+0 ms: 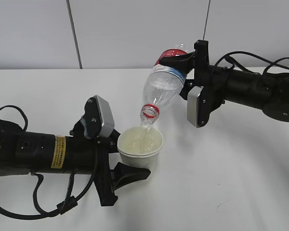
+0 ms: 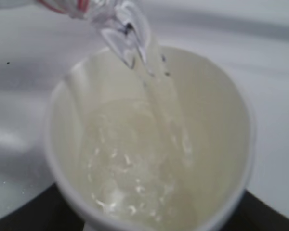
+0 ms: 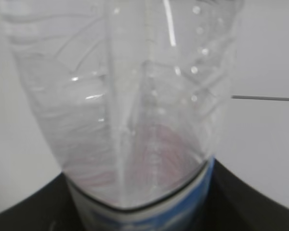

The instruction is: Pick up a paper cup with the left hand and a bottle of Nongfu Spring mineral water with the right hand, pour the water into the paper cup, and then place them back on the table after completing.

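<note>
My left hand (image 1: 127, 163): black forked gripper closed around the paper cup (image 1: 140, 146), one prong behind the cup wall and one in front, the cup held upright; the arm carries a yellow sticker (image 1: 58, 151) and a grey-silver block (image 1: 103, 117).
My right hand (image 1: 185, 65): gripper clamped on the labelled end of the bottle (image 1: 163, 86), whose base points up and away from me while the neck slants down to the left; a second grey-silver block (image 1: 196, 106) hangs beside the gripper.
Bottle: clear, ribbed, with a red-and-blue label under my fingers and a red ring at the neck — its mouth sits just above the cup's rim, not touching it.
Water (image 1: 145, 132): a clear stream falls from the mouth into the cup; in the left wrist view it lands clear of the inner wall and pools, rippling, in the cup (image 2: 149, 144).
Right wrist view: the bottle (image 3: 125, 96) fills nearly the whole frame and hides the cup — only the dark gripper edges show at the lower corners.
Table (image 1: 241, 183): plain white top; whether the cup's base touches it I cannot tell.
Surroundings: pale wall panels (image 1: 135, 29) behind the table; loose black cables (image 1: 43, 202) trail from my left arm.
</note>
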`<move>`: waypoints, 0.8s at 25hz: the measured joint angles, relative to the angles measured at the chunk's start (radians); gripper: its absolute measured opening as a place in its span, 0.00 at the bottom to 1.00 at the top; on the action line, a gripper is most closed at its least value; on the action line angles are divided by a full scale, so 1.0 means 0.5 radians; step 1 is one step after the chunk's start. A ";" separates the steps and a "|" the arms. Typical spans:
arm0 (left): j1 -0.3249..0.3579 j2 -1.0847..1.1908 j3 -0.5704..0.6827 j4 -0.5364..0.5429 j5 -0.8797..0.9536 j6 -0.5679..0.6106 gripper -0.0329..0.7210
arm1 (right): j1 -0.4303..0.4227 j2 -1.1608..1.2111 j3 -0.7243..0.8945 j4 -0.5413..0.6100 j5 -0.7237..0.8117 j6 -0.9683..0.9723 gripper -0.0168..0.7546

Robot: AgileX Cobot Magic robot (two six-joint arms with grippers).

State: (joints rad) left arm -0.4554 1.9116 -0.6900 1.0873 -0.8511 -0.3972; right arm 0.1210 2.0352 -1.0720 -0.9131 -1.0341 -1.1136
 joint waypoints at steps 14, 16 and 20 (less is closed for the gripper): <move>0.000 0.000 -0.002 0.005 -0.010 -0.001 0.60 | 0.000 -0.008 -0.003 0.000 -0.008 0.020 0.52; 0.000 0.000 -0.008 0.005 -0.015 -0.001 0.60 | 0.000 -0.008 -0.003 0.000 -0.008 0.104 0.52; 0.000 0.000 -0.009 -0.082 -0.017 -0.001 0.60 | 0.000 -0.008 -0.003 0.000 -0.008 0.360 0.52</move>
State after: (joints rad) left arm -0.4554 1.9116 -0.6947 1.0464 -0.8595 -0.3979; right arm 0.1210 2.0310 -1.0735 -0.9131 -1.0383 -0.9334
